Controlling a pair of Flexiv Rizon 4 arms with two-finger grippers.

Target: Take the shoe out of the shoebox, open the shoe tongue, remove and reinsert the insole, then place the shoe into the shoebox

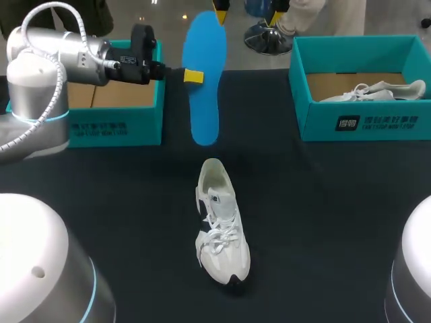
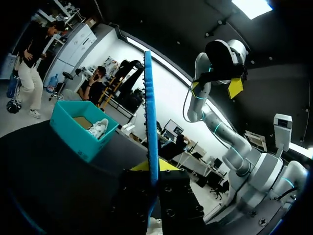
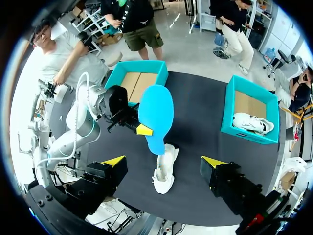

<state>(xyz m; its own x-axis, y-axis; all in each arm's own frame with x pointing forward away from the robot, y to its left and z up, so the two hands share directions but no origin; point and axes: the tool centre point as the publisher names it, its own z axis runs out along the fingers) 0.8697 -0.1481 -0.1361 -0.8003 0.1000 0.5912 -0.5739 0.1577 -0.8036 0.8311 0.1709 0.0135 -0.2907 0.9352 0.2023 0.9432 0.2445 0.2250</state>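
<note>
Two teal shoeboxes stand beyond the white shoe [image 1: 219,225] on the table. The left shoebox [image 1: 114,128] shows a bare cardboard floor. The right shoebox [image 1: 363,124] holds a second shoe [image 1: 377,92]. Above the white shoe's heel end, the left gripper [image 1: 193,76] clamps the one blue insole [image 1: 205,81]. The right gripper [image 3: 164,161] hangs high over the white shoe, fingers wide apart.

Your black table [image 1: 337,215] carries three things: a white shoe [image 1: 221,229] standing on its sole below your left gripper [image 1: 194,76], a teal box [image 1: 145,118] just beside that gripper's body, and a second teal box [image 1: 411,124] well apart from it, over on your right arm's side
</note>
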